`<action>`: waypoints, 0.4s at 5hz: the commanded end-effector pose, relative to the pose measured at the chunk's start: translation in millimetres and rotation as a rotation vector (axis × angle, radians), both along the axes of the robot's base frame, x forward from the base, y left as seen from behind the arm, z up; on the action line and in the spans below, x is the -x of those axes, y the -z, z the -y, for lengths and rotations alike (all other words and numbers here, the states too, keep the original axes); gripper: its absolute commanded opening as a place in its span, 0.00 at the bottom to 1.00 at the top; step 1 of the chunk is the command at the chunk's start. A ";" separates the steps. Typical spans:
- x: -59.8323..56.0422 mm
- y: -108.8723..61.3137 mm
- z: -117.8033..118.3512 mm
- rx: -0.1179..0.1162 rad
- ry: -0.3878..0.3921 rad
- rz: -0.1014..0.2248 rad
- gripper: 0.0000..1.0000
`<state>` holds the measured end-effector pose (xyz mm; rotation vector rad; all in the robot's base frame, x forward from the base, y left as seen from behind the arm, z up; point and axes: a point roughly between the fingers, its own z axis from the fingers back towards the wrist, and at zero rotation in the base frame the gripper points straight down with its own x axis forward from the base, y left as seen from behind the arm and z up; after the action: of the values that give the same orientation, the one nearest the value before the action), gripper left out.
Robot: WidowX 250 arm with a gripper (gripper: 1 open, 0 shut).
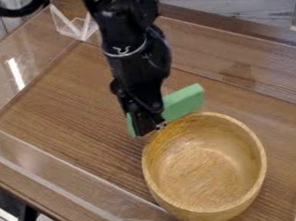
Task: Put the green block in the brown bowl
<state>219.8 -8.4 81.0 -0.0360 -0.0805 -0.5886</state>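
Note:
The green block is a short matte green bar held tilted above the wooden table, just over the far-left rim of the brown bowl. My gripper hangs from the black arm and is shut on the block's left end, fingers pointing down. The brown bowl is a large round light-wood bowl at the front right, and nothing lies inside it. The block's gripped end is hidden behind the fingers.
Clear plastic walls fence the wooden tabletop on the left and front. A pale stone-look surface lies beyond the table's far edge.

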 end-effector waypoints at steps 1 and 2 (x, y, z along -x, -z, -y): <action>-6.7 -12.9 9.5 0.004 0.081 0.064 0.00; -1.8 -11.7 18.7 0.008 0.155 0.063 0.00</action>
<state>217.6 -26.1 84.1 -0.0437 -0.1006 -0.7370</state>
